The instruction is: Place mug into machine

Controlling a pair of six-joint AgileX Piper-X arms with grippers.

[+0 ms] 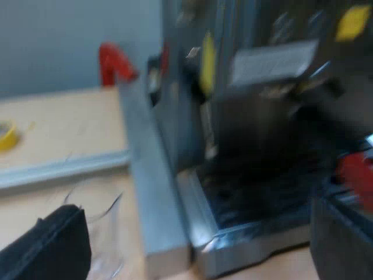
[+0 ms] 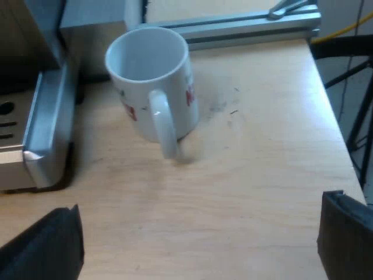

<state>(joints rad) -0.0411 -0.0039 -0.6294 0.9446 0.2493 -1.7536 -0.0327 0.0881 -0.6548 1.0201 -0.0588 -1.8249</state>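
Note:
A white mug [image 2: 154,81] with red markings stands upright on the wooden table, its handle turned toward my right gripper [image 2: 192,245]. That gripper is open, hovering short of the mug with nothing between its fingers. The mug sits close beside the espresso machine's metal base [image 2: 41,134]. My left gripper [image 1: 198,251] is open in front of the espresso machine [image 1: 256,116], facing its drip tray [image 1: 250,204]. A clear measuring glass [image 1: 102,227] stands by one of its fingers [image 1: 52,248]. The holder handle's red end [image 1: 356,174] shows at the machine's front.
An aluminium rail [image 2: 245,23] runs along the table behind the mug, and another rail [image 1: 64,166] lies beyond the glass. The table's edge [image 2: 344,146] drops off past the mug. A yellow tape roll [image 1: 7,137] and a red object [image 1: 113,61] sit farther off.

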